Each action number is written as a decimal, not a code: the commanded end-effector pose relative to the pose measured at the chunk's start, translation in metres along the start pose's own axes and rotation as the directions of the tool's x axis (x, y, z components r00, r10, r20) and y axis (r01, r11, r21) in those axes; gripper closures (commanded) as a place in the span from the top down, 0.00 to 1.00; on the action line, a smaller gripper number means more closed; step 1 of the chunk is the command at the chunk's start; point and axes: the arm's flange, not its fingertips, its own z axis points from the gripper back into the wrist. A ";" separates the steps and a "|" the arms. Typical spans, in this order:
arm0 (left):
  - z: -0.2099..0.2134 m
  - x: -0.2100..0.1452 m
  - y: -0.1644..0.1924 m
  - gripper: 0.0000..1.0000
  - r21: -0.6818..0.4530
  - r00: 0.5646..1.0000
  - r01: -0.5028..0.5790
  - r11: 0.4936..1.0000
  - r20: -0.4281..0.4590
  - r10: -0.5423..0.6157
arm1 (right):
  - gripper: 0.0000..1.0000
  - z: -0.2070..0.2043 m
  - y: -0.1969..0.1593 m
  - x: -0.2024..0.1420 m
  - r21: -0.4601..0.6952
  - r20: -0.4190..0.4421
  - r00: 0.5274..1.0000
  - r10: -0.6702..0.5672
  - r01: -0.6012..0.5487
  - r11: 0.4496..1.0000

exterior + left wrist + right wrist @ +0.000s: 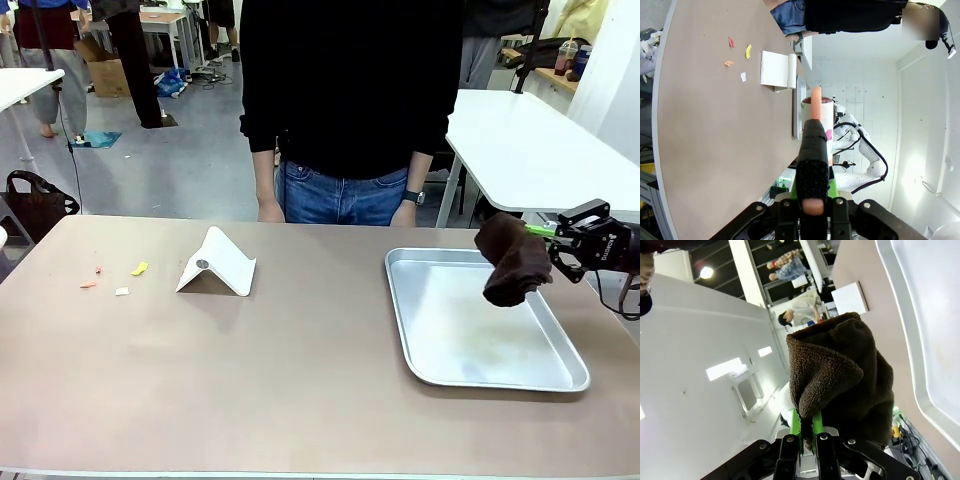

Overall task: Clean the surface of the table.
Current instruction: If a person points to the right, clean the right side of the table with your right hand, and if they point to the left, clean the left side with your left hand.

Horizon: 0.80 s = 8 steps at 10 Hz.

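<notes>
1. The table (pixel 300 390) spans the foreground of the front view. Most of its tan top is bare. Loose debris lies near its left end: a yellow scrap (pixel 139 268), an orange scrap (pixel 88 284) and a white scrap (pixel 121 291), close together but apart.

2. A white folded stand (pixel 215 265) sits just right of the debris, well apart from the silver tray (pixel 400 300) on the right half. The tray bed is bare with a faint smear.

3. The right gripper (pixel 545 245) comes in low over the tray's far right corner. Its jaws are clenched on a brown cloth (pixel 512 260), which hangs in a loose bundle clear of the tray bed. Judgement: the cloth is held lifted so that it can be carried to the soiled area without dragging.

4. In the left wrist view, the left gripper (pixel 812 200) is closed around a long black tool (pixel 812 155) with an orange tip. Its kind cannot be told. It points along the table toward the tray, probably ready to sweep.

5. A person (pixel 350 100) stands at the far edge, arms down, not reaching in.

6. Judgement: cleaning is not yet begun; the debris lies far from the cloth.
</notes>
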 end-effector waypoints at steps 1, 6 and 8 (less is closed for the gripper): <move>0.000 -0.003 -0.003 0.00 0.000 1.000 0.006 1.000 -0.002 -0.006 | 0.10 -0.002 0.003 -0.004 -0.019 0.002 0.999 0.033 -0.033 0.999; 0.000 -0.003 -0.003 0.00 0.000 1.000 0.006 1.000 -0.002 -0.006 | 0.10 -0.002 0.003 -0.004 -0.019 0.002 0.999 0.033 -0.033 0.999; 0.000 -0.003 -0.003 0.00 0.000 1.000 0.006 1.000 -0.002 -0.006 | 0.10 -0.002 0.003 -0.004 -0.019 0.002 0.999 0.033 -0.033 0.999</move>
